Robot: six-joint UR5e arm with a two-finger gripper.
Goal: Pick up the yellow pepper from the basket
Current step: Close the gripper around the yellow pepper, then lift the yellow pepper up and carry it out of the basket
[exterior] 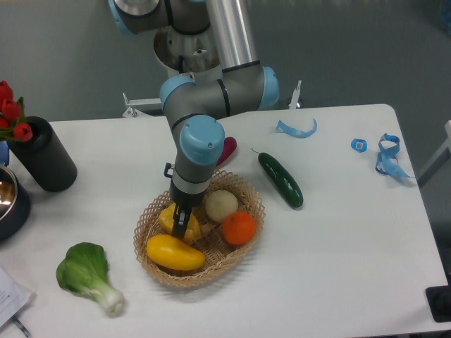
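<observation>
The yellow pepper (169, 217) lies at the left back of the wicker basket (243, 259), lobed and bright yellow. My gripper (181, 225) points straight down into the basket, its dark fingers (181, 222) closed around the pepper's right side. The wrist hides the pepper's top and the far finger. The pepper sits low, at about rim height.
In the basket are also a smooth yellow mango-like fruit (175, 252), a pale round fruit (220, 205) and an orange (239, 227). A cucumber (280, 179) lies to the right. A bok choy (86, 273) lies front left, a black vase (44, 155) and a bowl (10, 201) at left, and blue tape scraps (385, 153) far right.
</observation>
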